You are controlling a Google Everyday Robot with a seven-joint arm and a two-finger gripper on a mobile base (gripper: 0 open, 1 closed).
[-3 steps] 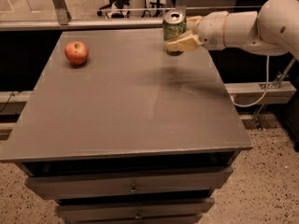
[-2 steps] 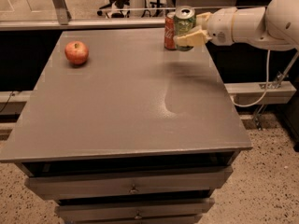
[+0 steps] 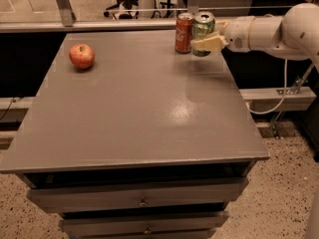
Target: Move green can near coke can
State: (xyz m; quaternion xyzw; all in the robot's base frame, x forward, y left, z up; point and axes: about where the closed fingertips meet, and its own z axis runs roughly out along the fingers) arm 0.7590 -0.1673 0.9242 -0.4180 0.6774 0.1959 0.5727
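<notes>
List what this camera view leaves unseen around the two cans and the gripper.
Camera view, all items:
1. Lower front of the green can: covered by the near finger of the gripper.
2. Far finger: hidden behind the green can.
3. Gap between green can and coke can: too small to judge contact.
4. The robot arm: cut off by the right edge.

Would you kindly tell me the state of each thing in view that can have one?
green can: upright, gripped, close beside the coke can.
coke can: upright on the table, free.
pincer: over the table's far right corner, shut on the green can.
apple: resting on the table's far left, untouched.
top drawer: shut.
</notes>
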